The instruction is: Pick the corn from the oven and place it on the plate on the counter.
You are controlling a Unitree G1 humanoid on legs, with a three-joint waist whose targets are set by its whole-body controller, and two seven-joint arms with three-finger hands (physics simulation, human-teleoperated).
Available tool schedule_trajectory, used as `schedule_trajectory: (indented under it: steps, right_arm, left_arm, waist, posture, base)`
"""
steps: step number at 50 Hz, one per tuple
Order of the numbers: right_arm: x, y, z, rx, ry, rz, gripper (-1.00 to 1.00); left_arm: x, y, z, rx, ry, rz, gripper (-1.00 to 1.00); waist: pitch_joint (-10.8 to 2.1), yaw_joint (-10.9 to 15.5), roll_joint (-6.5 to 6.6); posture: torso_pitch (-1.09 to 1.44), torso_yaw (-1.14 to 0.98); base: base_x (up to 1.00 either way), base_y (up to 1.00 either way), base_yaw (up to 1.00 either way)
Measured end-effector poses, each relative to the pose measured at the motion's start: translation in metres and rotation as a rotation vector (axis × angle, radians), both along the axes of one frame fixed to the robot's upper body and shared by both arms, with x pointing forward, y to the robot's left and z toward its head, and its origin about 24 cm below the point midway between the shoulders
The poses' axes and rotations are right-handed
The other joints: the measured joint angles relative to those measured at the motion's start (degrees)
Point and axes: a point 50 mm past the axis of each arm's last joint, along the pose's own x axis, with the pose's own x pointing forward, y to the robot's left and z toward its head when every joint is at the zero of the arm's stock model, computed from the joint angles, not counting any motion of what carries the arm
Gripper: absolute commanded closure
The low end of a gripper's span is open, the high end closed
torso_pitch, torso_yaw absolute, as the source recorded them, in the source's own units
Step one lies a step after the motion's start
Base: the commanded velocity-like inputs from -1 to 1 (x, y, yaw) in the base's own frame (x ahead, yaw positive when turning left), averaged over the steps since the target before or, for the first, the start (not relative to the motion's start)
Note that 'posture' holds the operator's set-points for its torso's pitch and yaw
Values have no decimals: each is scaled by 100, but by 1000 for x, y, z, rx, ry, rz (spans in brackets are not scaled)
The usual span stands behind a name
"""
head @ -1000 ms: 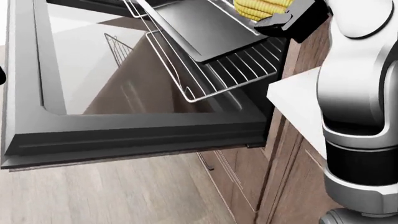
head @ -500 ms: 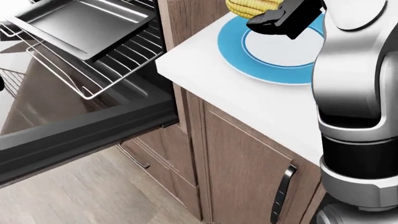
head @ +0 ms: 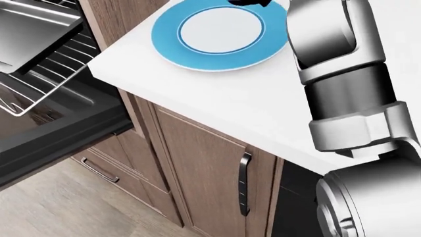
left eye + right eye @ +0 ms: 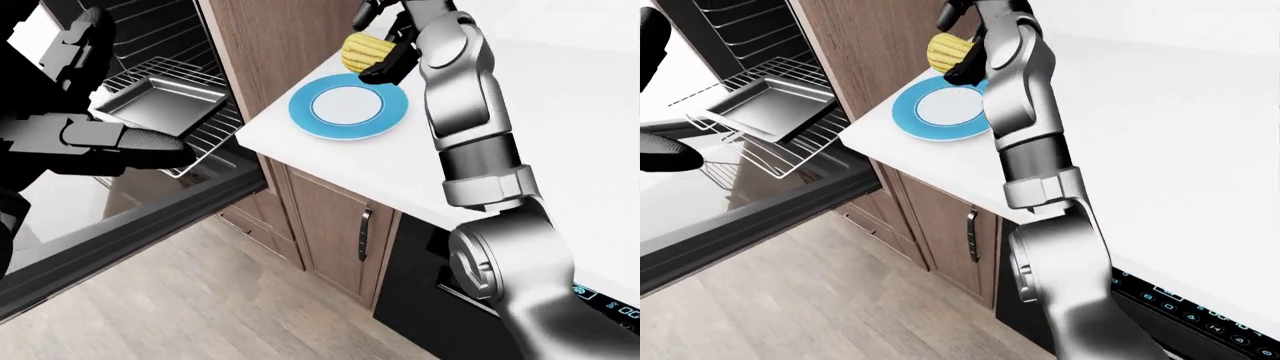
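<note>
Above the plate (image 4: 349,111), at its upper edge in the left-eye view, the right hand (image 4: 385,54) is gripping the corn (image 4: 362,52), its dark fingers wrapping the cob from the right side. The cob is hanging clear of the plate, not touching it, probably so it can be lowered onto the white centre. The plate is sitting on the counter (image 4: 560,150), near the corner closest to the oven (image 4: 150,157). Left of the plate, the oven door is lying open with the rack (image 4: 205,131) pulled out and an empty tray (image 4: 160,101) resting on it, which suggests the picking is done. Further left of the plate, the left hand (image 4: 150,146) is reaching over the door; whether its fingers are curled or spread, I cannot tell.
</note>
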Motion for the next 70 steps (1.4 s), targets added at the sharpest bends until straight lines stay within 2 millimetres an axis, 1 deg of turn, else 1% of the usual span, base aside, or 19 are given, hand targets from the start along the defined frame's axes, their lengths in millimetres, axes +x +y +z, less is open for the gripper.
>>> schedule_trajectory:
  steps: [5, 9, 13, 16, 24, 28, 30, 32, 35, 37, 41, 42, 47, 51, 53, 58, 62, 67, 70]
  right_arm:
    - [11, 13, -4, -22, 12, 14, 100]
    - [17, 18, -15, -48, 55, 19, 100]
    - [22, 15, -27, -60, 109, 9, 100]
    - [24, 14, -30, -74, 129, -9, 100]
    - [31, 1, -46, -83, 170, -120, 100]
    - [32, 2, -56, -93, 191, -145, 98]
    - [33, 3, -60, -94, 201, -153, 84]
    - [33, 3, -63, -93, 202, -159, 52]
    - [33, 3, -66, -91, 205, -167, 38]
    - [33, 4, -68, -91, 205, -166, 4]
    - [34, 7, -71, -88, 202, -158, -6]
    - [34, 8, -72, -88, 202, -156, -18]
    - [33, 11, -73, -97, 202, -142, -39]
    - [33, 6, -65, -96, 200, -143, -43]
    - [33, 3, -56, -95, 185, -143, -35]
    - [24, -10, -18, -77, 94, -132, -28]
    - [4, -21, 2, -58, 7, -109, -29]
    - [-23, -28, 8, -50, 1, -82, -32]
    - [-41, -42, 8, -37, -4, -89, -34]
  left_arm:
    - [-1, 4, 0, -3, 2, 9, -100]
    - [-4, 7, 2, -4, 0, 16, -100]
    - [-5, 9, 1, -18, -8, 20, -100]
    - [-4, 9, 0, -18, -1, 17, -100]
    - [-7, 14, 2, -22, -10, 30, -100]
    - [-8, 18, -2, -31, -7, 38, -100]
    - [-7, 21, -4, -36, -4, 40, -100]
    - [-8, 23, -5, -35, 1, 45, -100]
    - [-10, 26, -3, -33, -2, 55, -100]
    - [-11, 27, -2, -32, -7, 58, -100]
    - [-14, 27, 1, -29, -13, 56, -100]
    - [-14, 28, 1, -30, -14, 54, -100]
    - [-14, 29, 0, -33, -10, 52, -100]
    - [-14, 27, 1, -24, -9, 50, -100]
    - [-14, 24, 3, -18, -11, 46, -100]
    - [-10, 20, 6, -14, -11, 32, -100]
    - [-9, 19, 9, -19, -17, 38, -100]
    - [-7, 18, 11, -18, -21, 37, -100]
    - [-7, 20, 10, -17, -17, 40, -100]
  waist:
    - [-10, -12, -14]
    - [-12, -5, -34]
    - [-8, 12, -34]
    - [4, 17, -32]
    - [-38, 25, -11]
    - [-39, 22, 16]
    - [-30, 31, 28]
    - [-20, 34, 27]
    - [-14, 37, 27]
    - [-15, 36, 29]
    - [-27, 39, 36]
    - [-31, 38, 40]
    - [-31, 41, 51]
    - [-4, 51, 39]
    - [4, 49, 33]
    - [15, 65, 20]
    - [-3, 66, -36]
    - [19, 70, -65]
    - [34, 82, -87]
  posture:
    - [6, 0]
    - [6, 0]
    - [6, 0]
    - [6, 0]
    - [6, 0]
    - [6, 0]
    - [6, 0]
    - [6, 0]
    - [6, 0]
    - [6, 0]
    - [6, 0]
    - [6, 0]
    - [6, 0]
    - [6, 0]
    - [6, 0]
    - [6, 0]
    - [6, 0]
    - [6, 0]
    - [6, 0]
  base:
    - [0, 0, 0]
    - [0, 0, 0]
    - [0, 0, 0]
    - [0, 0, 0]
    - [0, 0, 0]
    - [0, 0, 0]
    - [0, 0, 0]
    - [0, 0, 0]
    - [0, 0, 0]
    - [0, 0, 0]
    - [0, 0, 0]
    - [0, 0, 0]
    - [0, 0, 0]
    - [0, 0, 0]
    - [0, 0, 0]
    - [0, 0, 0]
    - [0, 0, 0]
    - [0, 0, 0]
    - [0, 0, 0]
